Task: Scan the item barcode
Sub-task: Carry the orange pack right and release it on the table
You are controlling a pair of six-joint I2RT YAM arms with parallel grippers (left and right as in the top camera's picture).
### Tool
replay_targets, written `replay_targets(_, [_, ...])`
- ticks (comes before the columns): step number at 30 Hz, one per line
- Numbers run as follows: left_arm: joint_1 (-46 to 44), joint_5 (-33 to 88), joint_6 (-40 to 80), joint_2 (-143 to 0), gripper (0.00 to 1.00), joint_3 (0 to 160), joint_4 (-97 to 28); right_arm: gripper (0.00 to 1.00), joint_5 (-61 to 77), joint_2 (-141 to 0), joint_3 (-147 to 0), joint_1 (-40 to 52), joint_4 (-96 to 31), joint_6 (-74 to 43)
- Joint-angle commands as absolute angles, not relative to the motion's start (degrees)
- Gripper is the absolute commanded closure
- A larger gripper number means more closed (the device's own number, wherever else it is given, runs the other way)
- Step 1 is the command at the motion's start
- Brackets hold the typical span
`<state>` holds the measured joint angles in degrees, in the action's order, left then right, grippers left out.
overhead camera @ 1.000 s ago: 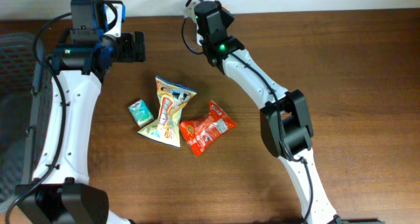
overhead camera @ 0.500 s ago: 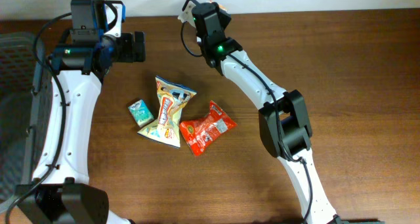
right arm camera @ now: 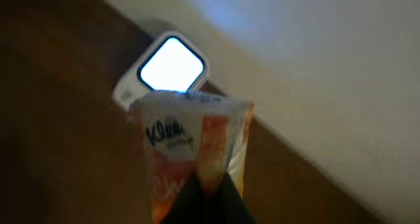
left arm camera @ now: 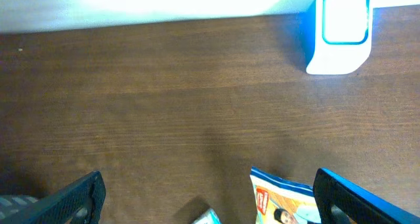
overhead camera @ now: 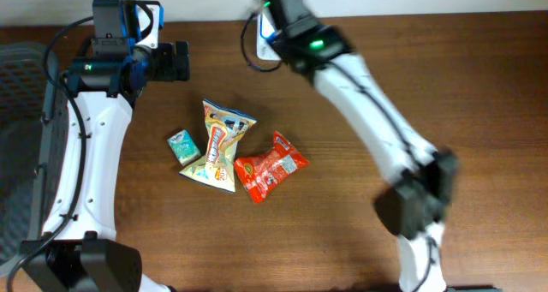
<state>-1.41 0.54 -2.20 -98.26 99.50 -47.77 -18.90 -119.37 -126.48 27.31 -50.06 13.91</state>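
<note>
The orange-and-white packet (right arm camera: pixel 172 142) shows the letters "Klee".

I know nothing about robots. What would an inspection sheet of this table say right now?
Surface: brown wooden table, no spills seen.
Job's things: white scanner at the far edge, window lit; orange-and-white packet held up in front of it.
Clutter: teal packet, yellow snack bag and red snack bag clustered mid-table.
Grippers: left gripper open, holding nothing; right gripper shut on the orange-and-white packet.
Cables: black cable along the left arm; black loop by the right wrist.
Surroundings: pale wall behind the table; grey mesh object at the left edge.
</note>
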Motion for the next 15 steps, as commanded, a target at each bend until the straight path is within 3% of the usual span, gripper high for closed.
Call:
replay_targets(1, [-1.06, 0.16, -3.11, -98.56, 0.01, 99.63, -47.66, 0.95, -10.92, -110.21, -126.98, 21.69, -63.66, -10.5])
replay_targets(7, [-1.06, 0.16, -3.11, -98.56, 0.01, 99.63, -47.66, 0.95, -9.98, -110.91, -125.84, 5.65, -87.92, -23.62])
replay_targets(15, [-1.06, 0.16, -3.11, -98.56, 0.01, 99.63, -47.66, 0.96, -9.8, -116.51, -108.4, -9.28, -77.89, -23.66])
